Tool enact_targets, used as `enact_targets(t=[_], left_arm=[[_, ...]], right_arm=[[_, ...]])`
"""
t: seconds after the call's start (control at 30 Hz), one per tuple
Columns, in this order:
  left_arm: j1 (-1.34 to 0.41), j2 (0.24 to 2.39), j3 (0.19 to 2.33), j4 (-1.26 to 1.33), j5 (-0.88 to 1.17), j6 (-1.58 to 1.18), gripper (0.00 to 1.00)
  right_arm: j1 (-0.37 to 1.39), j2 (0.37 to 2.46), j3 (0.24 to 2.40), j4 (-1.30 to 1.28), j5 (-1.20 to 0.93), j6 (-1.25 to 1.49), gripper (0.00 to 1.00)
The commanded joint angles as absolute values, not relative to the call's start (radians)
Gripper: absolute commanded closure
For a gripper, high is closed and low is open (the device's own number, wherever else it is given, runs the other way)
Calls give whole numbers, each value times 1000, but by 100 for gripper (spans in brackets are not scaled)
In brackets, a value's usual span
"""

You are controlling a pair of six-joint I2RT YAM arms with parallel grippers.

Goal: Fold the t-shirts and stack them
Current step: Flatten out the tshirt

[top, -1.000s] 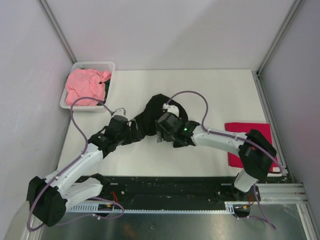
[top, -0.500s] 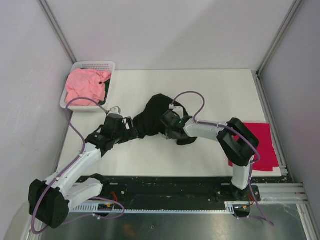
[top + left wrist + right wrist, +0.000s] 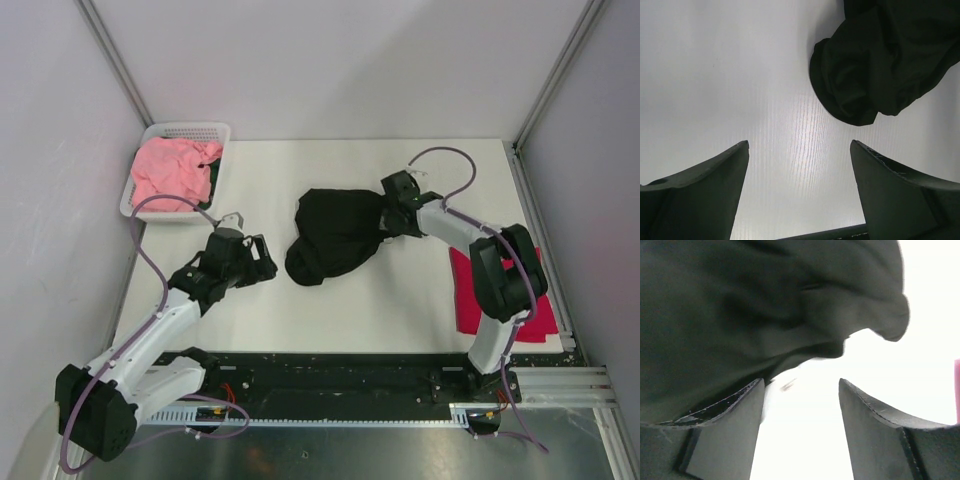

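Robotics lab test cell, white table (image 3: pixel 270 170) enclosed by plain pale panels (image 3: pixel 330 60), framed by aluminium rails (image 3: pixel 560 70), left arm (image 3: pixel 150 335) and right arm (image 3: pixel 495 285) bolted at its near edge.

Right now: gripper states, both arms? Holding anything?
Left gripper: open, holding nothing.
Right gripper: open at the edge of the black t-shirt, with no cloth pinched between its fingers.

The top camera looks down from behind on the whole tabletop (image 3: pixel 330 310). Both wrist cameras face the same black t-shirt (image 3: pixel 880 65) closely.
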State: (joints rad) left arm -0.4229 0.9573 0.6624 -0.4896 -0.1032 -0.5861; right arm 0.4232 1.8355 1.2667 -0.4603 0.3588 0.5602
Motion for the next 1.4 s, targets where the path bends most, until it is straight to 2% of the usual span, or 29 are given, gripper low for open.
enact_targets(t=[0.0, 0.2, 0.33, 0.87, 0.93, 1.0, 1.13, 1.17, 1.23, 1.37], left_arm=[[-416, 956, 702, -488, -88, -559, 14], [-414, 971, 714, -488, -84, -566, 14], [-415, 979, 722, -486, -83, -573, 14], [-414, 1001, 722, -487, -72, -583, 14], [-414, 1015, 727, -486, -70, -586, 14], [-414, 1030, 729, -485, -69, -590, 14], [-415, 1057, 731, -468, -58, -599, 14], [-414, 1063, 730, -463, -54, -603, 15], [-414, 1076, 729, -450, -42, -612, 16], [-416, 1113, 721, -412, -16, -636, 19]], right_arm=[[589, 1712, 1349, -510, 338, 543, 33], [820, 1701, 1338, -559, 366, 620, 33], [919, 1758, 1335, -501, 352, 627, 34], [922, 1904, 1342, -362, 284, 594, 36], [920, 1910, 1342, -358, 277, 593, 41], [915, 1913, 1345, -357, 274, 590, 51], [870, 1882, 1365, -416, 312, 574, 89], [846, 1857, 1369, -436, 324, 569, 94], [786, 1787, 1372, -480, 338, 558, 99], [666, 1608, 1373, -538, 353, 520, 100]])
